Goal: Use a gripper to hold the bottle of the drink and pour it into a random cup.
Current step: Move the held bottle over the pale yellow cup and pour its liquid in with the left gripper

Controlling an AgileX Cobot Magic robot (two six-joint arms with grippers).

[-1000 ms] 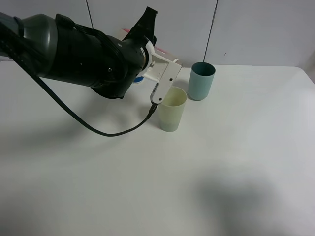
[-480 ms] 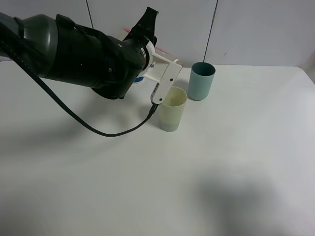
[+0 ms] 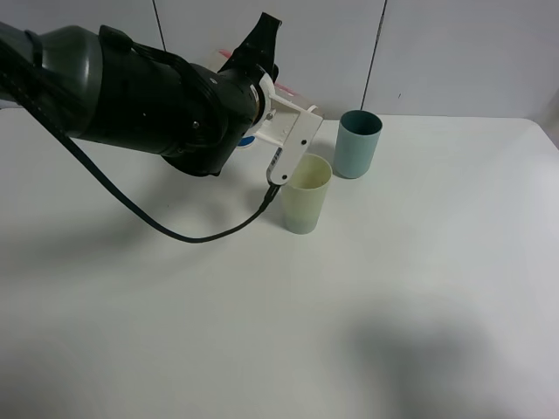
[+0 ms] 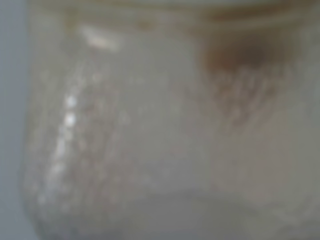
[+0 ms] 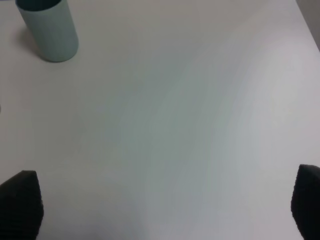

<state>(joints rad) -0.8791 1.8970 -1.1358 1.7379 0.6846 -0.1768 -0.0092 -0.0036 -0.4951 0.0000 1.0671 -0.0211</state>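
Note:
My left gripper (image 3: 285, 147), a white jaw block on the bulky black arm, hangs tilted right over the rim of the pale yellow-green cup (image 3: 305, 194). The left wrist view is filled by the blurred clear bottle (image 4: 150, 130) held close between the jaws, with a brown patch of drink (image 4: 240, 57) near its neck. From the high camera the arm hides part of the bottle. My right gripper (image 5: 162, 210) stands open over bare table, with only its two dark fingertips (image 5: 20, 200) showing.
A teal tumbler (image 3: 358, 142) stands just behind and to the right of the cup, and also shows as the teal tumbler (image 5: 48, 30) in the right wrist view. A short blue-and-white cup (image 3: 247, 140) peeks out behind the arm. A black cable (image 3: 175, 229) loops down to the white table (image 3: 419, 288).

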